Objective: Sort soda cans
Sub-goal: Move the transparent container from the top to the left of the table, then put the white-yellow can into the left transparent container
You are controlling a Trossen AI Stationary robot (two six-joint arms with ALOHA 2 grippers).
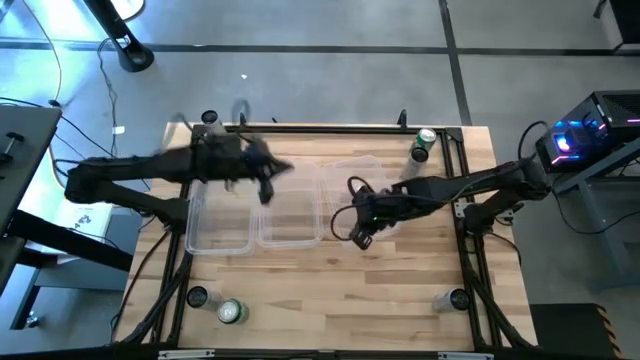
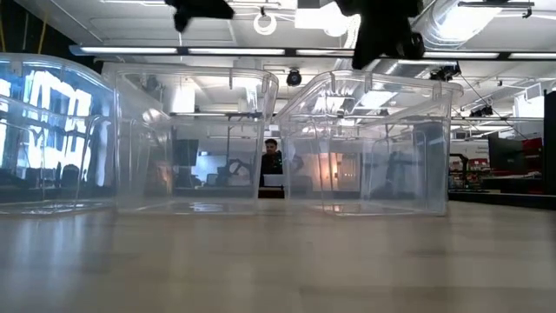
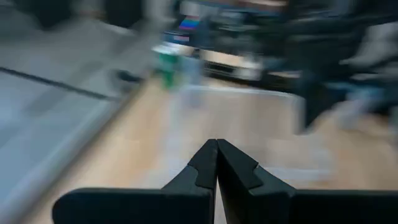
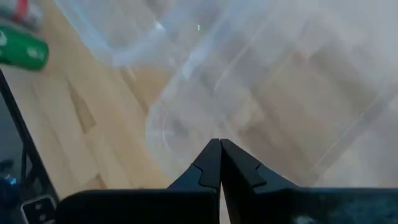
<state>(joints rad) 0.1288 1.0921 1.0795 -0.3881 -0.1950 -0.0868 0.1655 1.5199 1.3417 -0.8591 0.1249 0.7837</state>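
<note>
A green can (image 1: 424, 143) stands on the table at the far right; it also shows in the left wrist view (image 3: 166, 62). A second green can (image 1: 231, 312) is at the near left and shows in the right wrist view (image 4: 22, 50). The black and pale cans can be made out in the high view. My left gripper (image 1: 265, 187) is shut and empty, above the far rims of the left and middle tubs. My right gripper (image 1: 360, 235) is shut and empty, above the near end of the right tub, with its closed fingertips (image 4: 219, 148) over the tub.
Three clear plastic tubs (image 1: 218, 245) (image 1: 290, 238) (image 1: 345, 170) stand side by side mid-table; no cans show in them in the low view (image 2: 365, 148). Small dark round things (image 1: 197, 297) (image 1: 457, 298) sit near the front corners. Bare wood lies along the near edge.
</note>
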